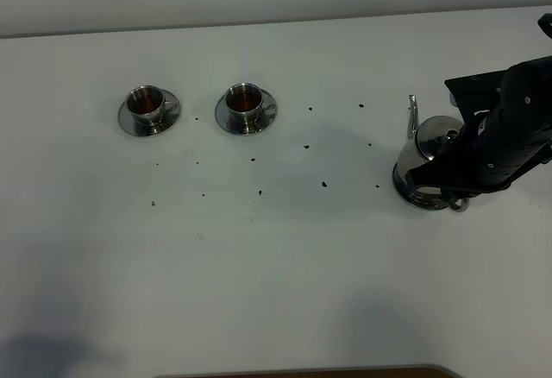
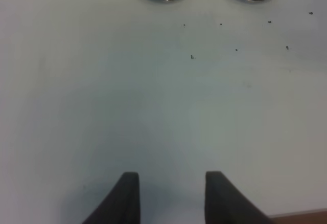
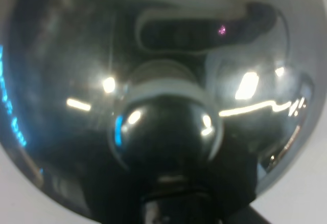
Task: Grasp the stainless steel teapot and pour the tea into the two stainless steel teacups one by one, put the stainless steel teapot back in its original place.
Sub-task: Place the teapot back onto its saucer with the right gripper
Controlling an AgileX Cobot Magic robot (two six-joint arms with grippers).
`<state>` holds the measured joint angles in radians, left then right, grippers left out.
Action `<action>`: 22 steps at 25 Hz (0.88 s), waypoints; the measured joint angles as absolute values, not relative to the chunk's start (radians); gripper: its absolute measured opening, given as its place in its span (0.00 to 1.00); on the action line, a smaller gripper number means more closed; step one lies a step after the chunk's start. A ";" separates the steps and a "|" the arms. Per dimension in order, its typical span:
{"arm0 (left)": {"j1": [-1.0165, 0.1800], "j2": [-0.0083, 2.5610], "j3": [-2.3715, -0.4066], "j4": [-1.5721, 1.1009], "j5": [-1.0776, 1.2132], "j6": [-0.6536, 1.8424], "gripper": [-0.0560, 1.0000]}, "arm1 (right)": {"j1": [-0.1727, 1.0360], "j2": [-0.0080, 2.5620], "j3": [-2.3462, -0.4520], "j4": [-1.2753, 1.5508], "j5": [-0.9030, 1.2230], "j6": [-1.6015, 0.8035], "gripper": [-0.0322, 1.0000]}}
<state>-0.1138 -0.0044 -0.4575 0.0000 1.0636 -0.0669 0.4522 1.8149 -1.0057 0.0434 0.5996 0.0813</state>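
1. My right gripper (image 1: pixel 455 190) sits at the teapot (image 1: pixel 429 155), jaws nearly closed; from above I judge it clamped on the loop handle, though the arm hides the contact itself.
2. The right wrist view is filled by the domed lid and its knob (image 3: pixel 164 132), so that hand is right up against the pot.
3. The pot stands upright on the table (image 1: pixel 285 257) at the right edge, spout (image 1: pixel 412 115) pointing away from me and toward the left.
4. The relation that counts: both cups lie well to the left of the pot, the near cup (image 1: pixel 245 103) first, the far cup (image 1: pixel 147 106) beyond it, each on a saucer. The carry is a long leftward sweep.
5. My left gripper (image 2: pixel 171 196) hovers over bare table, jaws apart, holding nothing, cups ahead of it.
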 joint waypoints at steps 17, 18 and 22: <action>-0.114 -0.004 -0.457 0.000 1.064 -0.067 0.40 | 0.452 1.815 -1.006 0.049 0.621 0.079 0.49; -0.114 -0.004 -0.457 0.000 1.064 -0.067 0.40 | 0.452 1.815 -1.006 0.050 0.628 0.079 0.51; -0.114 -0.004 -0.457 0.000 1.064 -0.067 0.40 | 0.452 1.803 -1.016 0.048 0.685 0.079 0.54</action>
